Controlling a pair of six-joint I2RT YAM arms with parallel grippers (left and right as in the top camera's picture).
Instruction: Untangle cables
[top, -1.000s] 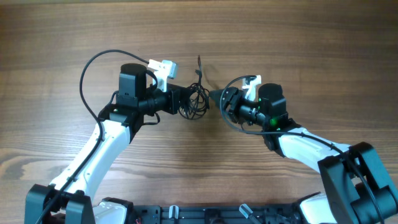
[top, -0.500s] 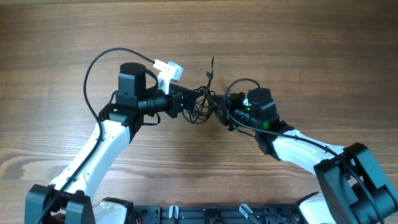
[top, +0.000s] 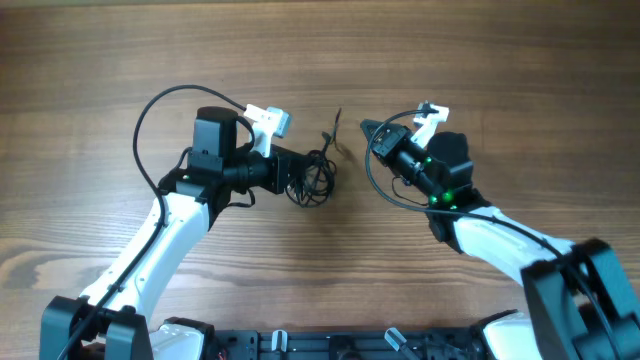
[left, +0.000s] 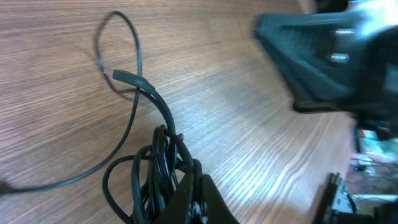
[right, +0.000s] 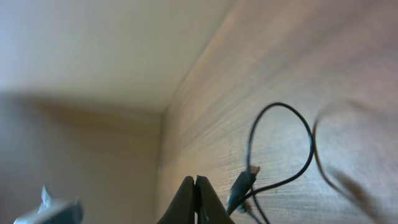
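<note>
1 cable bunch (top: 316, 180) sits clamped in the left pincer (left: 194, 188).

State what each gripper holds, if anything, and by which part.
The left gripper is shut on the cables, pinching the tangled bunch rather than a loose end. The right gripper is shut on nothing, away from the cables.
</note>
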